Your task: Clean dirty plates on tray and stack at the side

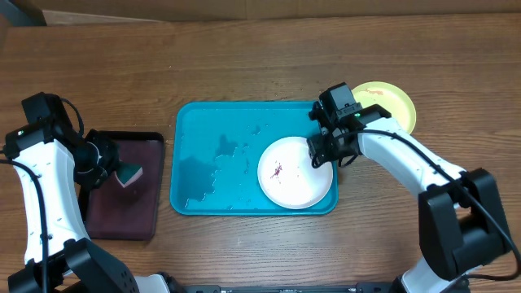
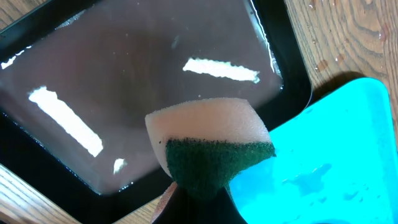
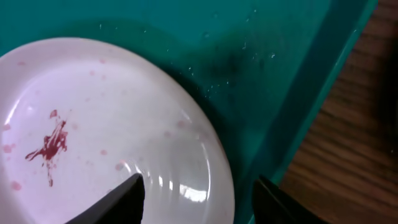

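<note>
Plate check: we saw the red-smeared white round plastic plate lying flat at the right end of the turquoise rectangular plastic tray. The right gripper hung over its right rim, fingers apart, straddling the edge. The left gripper was clamped on a green-and-white foam sponge above the dark maroon rectangular tray. The yellow-green round plastic plate sat off the turquoise tray, at right.

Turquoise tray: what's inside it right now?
One white plate with a reddish smear, at the tray's right end, plus patches of water. Anything under the plate is hidden.
</note>
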